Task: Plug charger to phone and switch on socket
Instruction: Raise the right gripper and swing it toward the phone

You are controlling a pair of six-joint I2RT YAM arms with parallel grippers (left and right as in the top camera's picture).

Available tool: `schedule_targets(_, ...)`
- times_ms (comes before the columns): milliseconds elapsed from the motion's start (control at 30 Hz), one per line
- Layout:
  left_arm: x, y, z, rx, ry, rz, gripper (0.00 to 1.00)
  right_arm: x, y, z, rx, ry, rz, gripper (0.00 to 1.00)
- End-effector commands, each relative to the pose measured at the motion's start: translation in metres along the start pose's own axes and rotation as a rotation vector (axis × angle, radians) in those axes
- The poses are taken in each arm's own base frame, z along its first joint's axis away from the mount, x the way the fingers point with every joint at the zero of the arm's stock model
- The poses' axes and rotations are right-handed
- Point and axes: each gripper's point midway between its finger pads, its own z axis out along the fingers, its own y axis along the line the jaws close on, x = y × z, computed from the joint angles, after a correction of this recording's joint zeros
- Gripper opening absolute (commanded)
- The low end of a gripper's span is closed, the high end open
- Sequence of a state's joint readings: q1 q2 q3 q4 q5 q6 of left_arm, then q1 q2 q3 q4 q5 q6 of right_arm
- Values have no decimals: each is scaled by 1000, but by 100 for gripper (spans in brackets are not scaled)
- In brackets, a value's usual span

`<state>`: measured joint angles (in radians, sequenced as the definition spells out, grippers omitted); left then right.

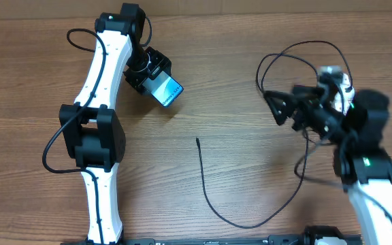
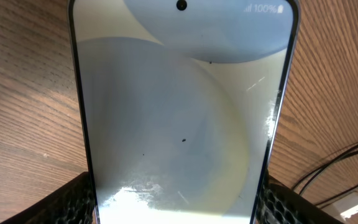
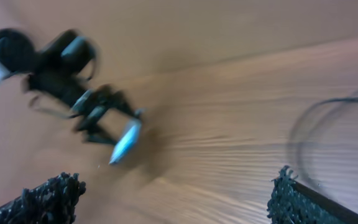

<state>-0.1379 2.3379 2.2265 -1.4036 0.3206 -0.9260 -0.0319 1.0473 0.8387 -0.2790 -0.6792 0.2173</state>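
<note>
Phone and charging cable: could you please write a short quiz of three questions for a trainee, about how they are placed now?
1. True or false: the tip of the cable is plugged into the phone.
2. Which one holds the phone? A) the left hand B) the right hand C) neither
3. Fill in: the right hand's fingers stand ____, with nothing between them.
Key: 1. False; the tip lies on the table, apart from the phone. 2. A. 3. Open.
</note>
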Motion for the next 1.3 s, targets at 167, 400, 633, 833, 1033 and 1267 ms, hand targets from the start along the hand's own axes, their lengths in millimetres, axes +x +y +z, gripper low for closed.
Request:
schedule_targets(167,7,-12,-7,33,3,-8,4,36,36,35,-562,242,130,100)
schedule_targets(400,14,-17,-4,32,5,-36,4,45,9,58,-466,300,367,100)
schedule_targets(633,26,-24,1,28,13,-111,4,46,-16,74,-286,280,533,100)
schedule_targets(833,45,-40,5,62,61,-169,4,51,-24,90,-160,253,554,100)
schedule_targets(1033,69,-63,8,121,126,-171,4,60,-19,103,-96,249,521,100)
schedule_targets(1267,110,-77,14,124,229,-196,4,63,-17,107,-72,246,508,100)
